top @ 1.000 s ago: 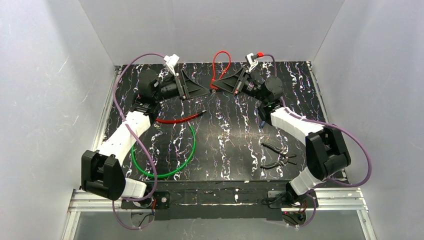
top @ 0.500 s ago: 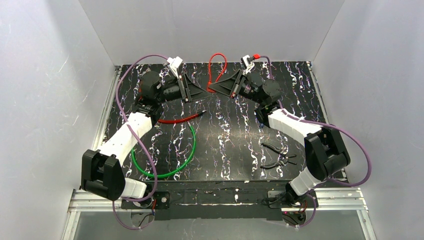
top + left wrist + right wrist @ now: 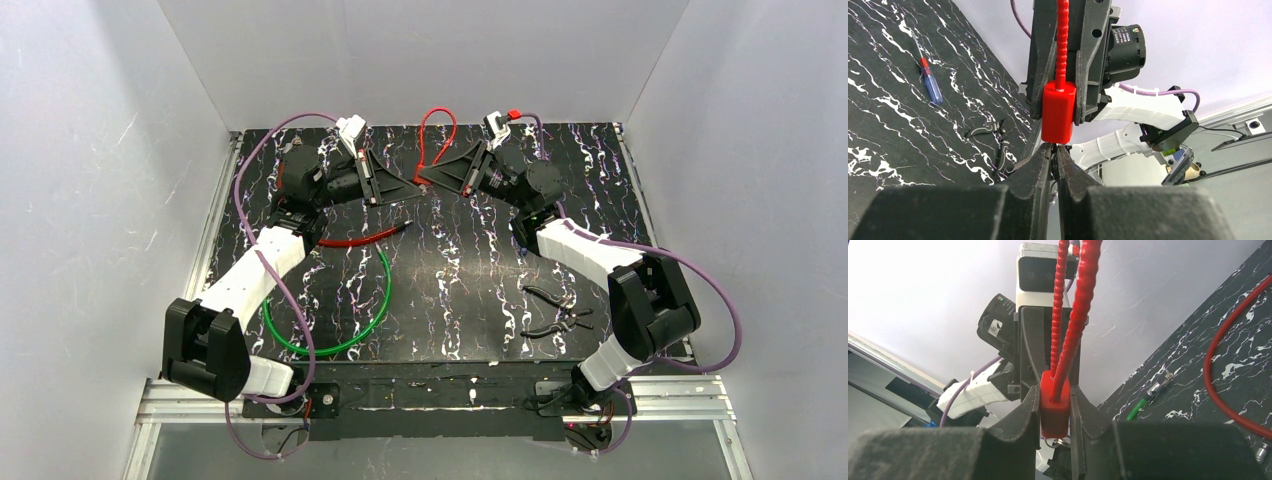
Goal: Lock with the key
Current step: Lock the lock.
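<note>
The lock is a red block (image 3: 1058,112) with a red ribbed cable loop (image 3: 437,135) rising from it. My right gripper (image 3: 1054,394) is shut on the block's sides and holds it in the air over the back of the table. My left gripper (image 3: 1054,146) faces it from the left, its tips right under the block's free end. Its jaws are pressed together on a thin dark piece there, the key. From the right wrist, the key's metal ring (image 3: 1058,441) shows just under the block. In the top view both grippers meet tip to tip (image 3: 421,183).
On the black marbled table (image 3: 470,300) lie a loose red cable (image 3: 362,238), a green cable loop (image 3: 340,310) and black pliers (image 3: 555,310). A blue and red screwdriver (image 3: 930,82) lies near the right arm. Grey walls close in the back and sides.
My left gripper's jaws have closed under the red block. Both grippers and the lock shifted slightly toward the front, then held still.
</note>
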You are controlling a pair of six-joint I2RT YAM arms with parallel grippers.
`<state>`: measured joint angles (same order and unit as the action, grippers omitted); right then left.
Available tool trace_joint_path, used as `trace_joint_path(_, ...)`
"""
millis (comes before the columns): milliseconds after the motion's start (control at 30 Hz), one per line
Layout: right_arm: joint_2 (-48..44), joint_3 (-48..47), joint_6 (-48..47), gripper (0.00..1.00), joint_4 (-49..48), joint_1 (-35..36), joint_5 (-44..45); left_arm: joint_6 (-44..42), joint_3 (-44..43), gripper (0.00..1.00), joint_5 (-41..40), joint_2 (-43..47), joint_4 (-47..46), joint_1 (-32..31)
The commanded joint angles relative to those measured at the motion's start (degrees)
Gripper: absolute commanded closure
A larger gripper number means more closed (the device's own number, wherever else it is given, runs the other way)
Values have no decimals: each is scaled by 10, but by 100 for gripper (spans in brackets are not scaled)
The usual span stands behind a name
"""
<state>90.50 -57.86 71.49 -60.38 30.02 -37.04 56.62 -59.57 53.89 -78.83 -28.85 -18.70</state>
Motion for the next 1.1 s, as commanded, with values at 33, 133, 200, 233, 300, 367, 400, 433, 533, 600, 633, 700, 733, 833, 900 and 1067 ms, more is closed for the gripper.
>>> trace_joint_path(33, -18, -5, -2, 99, -69, 3, -6, 13, 10, 92, 5, 11, -34, 11)
trace_joint_path(133, -16, -7, -5, 99, -64, 3, -7, 22, 12, 87, 12, 12, -49, 11)
trace_joint_path(200, -16, -8, -6, 99, -62, 3, -7, 26, 12, 81, 11, 12, -55, 11)
trace_joint_path(233, -16, -8, -5, 99, -62, 3, -8, 27, 12, 79, 9, 12, -56, 11)
trace_joint_path(300, -16, -8, -5, 99, -62, 4, -9, 29, 11, 77, 6, 9, -58, 11)
trace_joint_path(367, -16, -8, -5, 99, -61, 4, -9, 29, 9, 77, 4, 5, -58, 10)
trace_joint_path(400, -15, -7, -5, 99, -61, 5, -9, 29, 7, 77, 4, 3, -58, 8)
trace_joint_path(433, -14, -7, -4, 99, -61, 7, -8, 29, 6, 77, 3, 2, -59, 7)
trace_joint_path(533, -10, -8, -6, 99, -61, 10, -6, 27, 2, 77, 2, -3, -60, 0)
trace_joint_path(600, -7, -9, -5, 99, -63, 12, -4, 27, 2, 77, 2, -5, -60, -3)
trace_joint_path(633, -6, -9, -5, 99, -64, 12, -3, 26, 2, 77, 1, -6, -59, -5)
trace_joint_path(700, -4, -11, -3, 99, -67, 13, -1, 27, 2, 77, 0, -7, -59, -6)
trace_joint_path(733, -3, -12, -2, 99, -68, 13, -1, 28, 2, 77, -1, -8, -60, -6)
trace_joint_path(833, -2, -11, -1, 99, -69, 14, 1, 32, 3, 78, -5, -11, -61, -6)
trace_joint_path(900, -2, -9, -2, 99, -69, 14, 4, 37, 2, 77, -6, -13, -63, -6)
trace_joint_path(1067, -1, -7, -1, 99, -71, 16, 3, 47, 5, 78, -10, -13, -66, -6)
